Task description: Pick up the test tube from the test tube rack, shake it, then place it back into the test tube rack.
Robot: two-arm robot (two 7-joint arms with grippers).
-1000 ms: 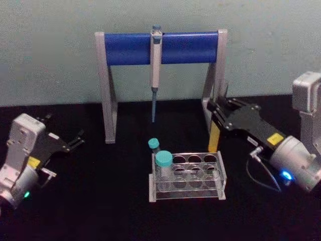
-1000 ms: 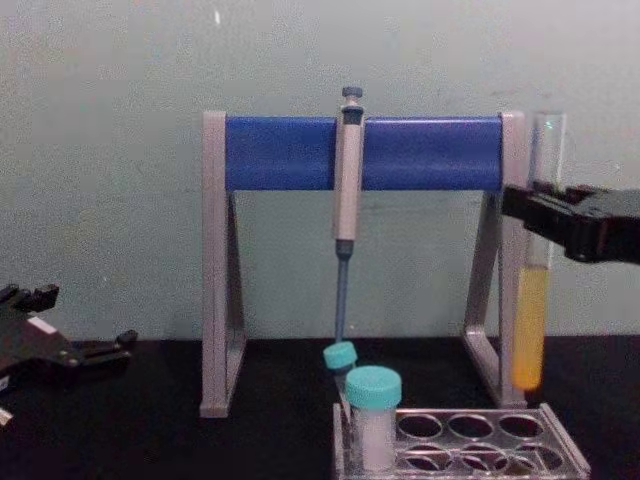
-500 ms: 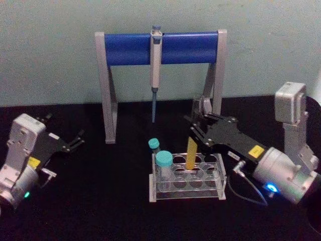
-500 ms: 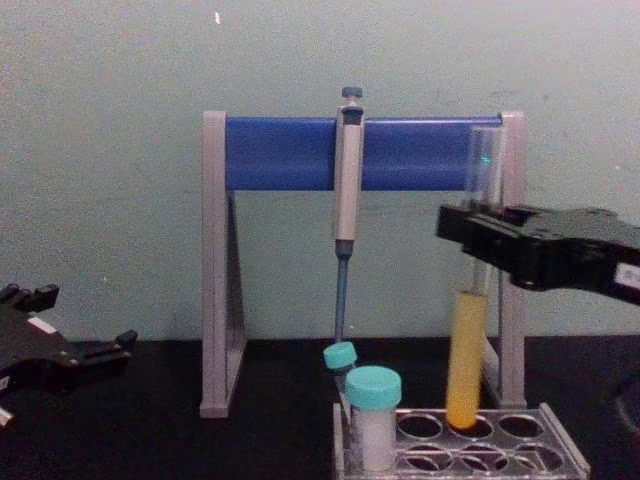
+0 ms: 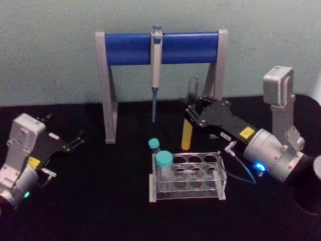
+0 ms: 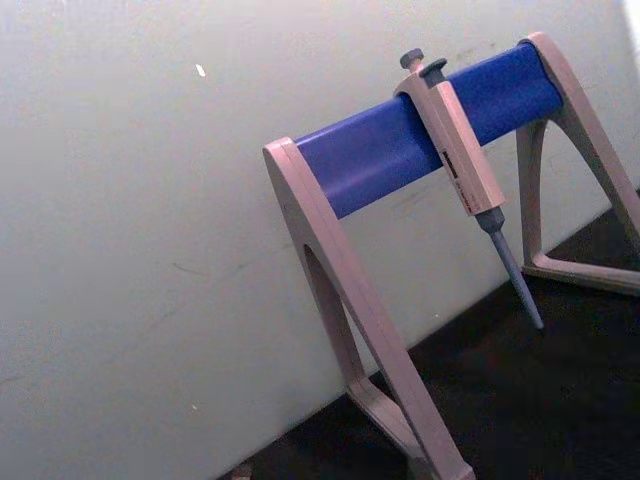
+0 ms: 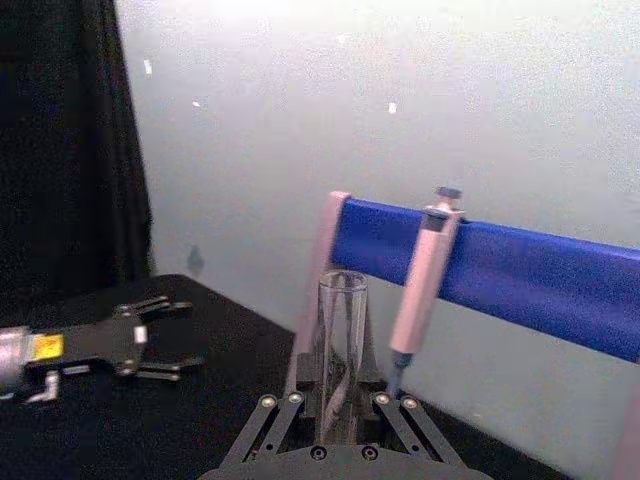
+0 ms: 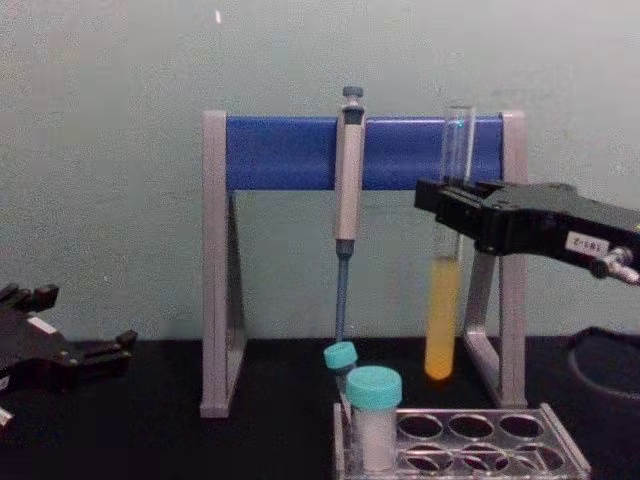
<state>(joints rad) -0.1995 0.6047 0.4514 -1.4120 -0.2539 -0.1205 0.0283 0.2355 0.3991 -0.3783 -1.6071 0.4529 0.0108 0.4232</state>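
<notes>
From the chest view the tube (image 8: 443, 320) hung with its rounded bottom well above the rack (image 8: 560, 462). The head view placed it at about 12 o'clock of the rack (image 5: 221, 176), over the back row or just beyond it; which one could not be told. The right hand (image 5: 193, 114) pinched the tube on its clear upper half, fingers pressed against the glass from both sides. The tube stood upright, long axis vertical, open mouth up and yellow-orange liquid filling the lower part. The right wrist view looked along the fingers (image 7: 262, 428) at the tube's open rim. It also caught the left hand (image 7: 165, 340) far off, fingers spread. In the head view that hand lay on the bench (image 5: 100, 206) at 9 o'clock of the rack, well apart from it. The left wrist view faced the stand (image 6: 340, 290) and the pipette (image 6: 465, 170) hanging from its blue bar.
</notes>
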